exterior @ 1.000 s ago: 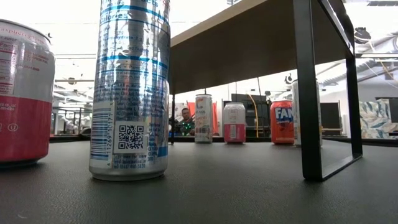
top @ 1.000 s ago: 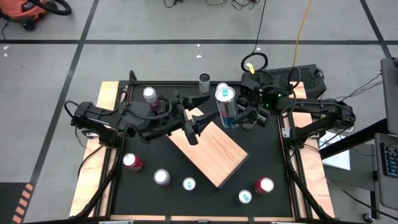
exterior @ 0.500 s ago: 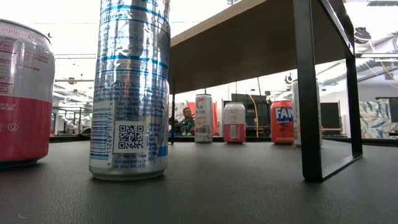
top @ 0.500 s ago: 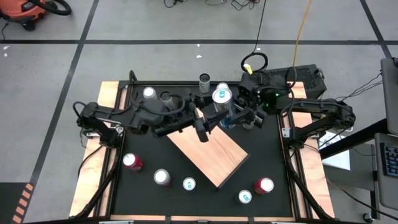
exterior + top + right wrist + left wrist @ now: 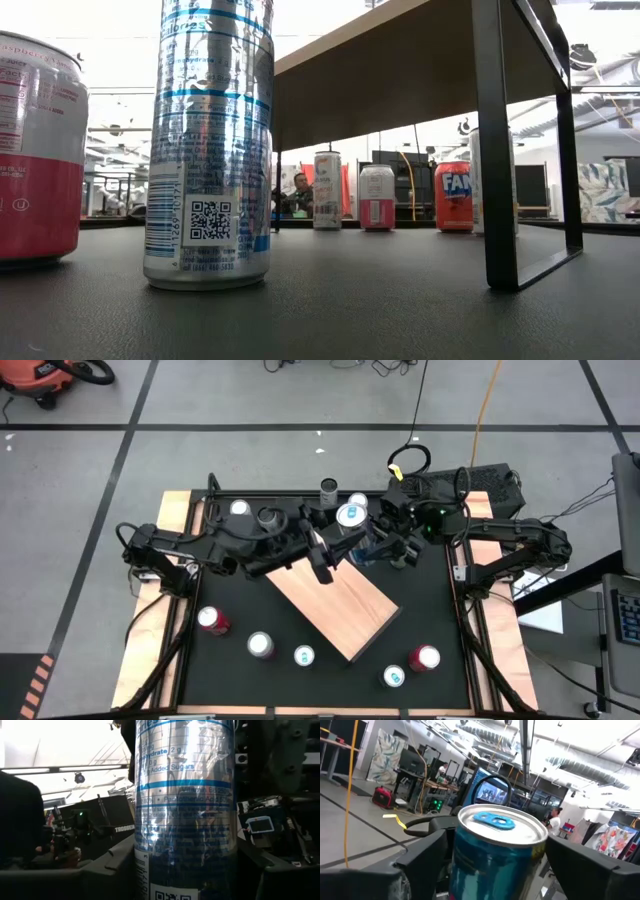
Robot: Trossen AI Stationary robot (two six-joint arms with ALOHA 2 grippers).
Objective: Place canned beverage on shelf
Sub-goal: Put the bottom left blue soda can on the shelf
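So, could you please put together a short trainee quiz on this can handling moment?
1. True or false: the shelf carries no cans.
2. Which gripper grips the tall blue can? A: left gripper. B: right gripper. C: neither.
3. How do the left gripper's fingers stand?

Key: 1 true. 2 B. 3 open, one on each side of the can's top.

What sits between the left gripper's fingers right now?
In the left wrist view, the tall blue-and-silver can stands between the left gripper's open fingers.
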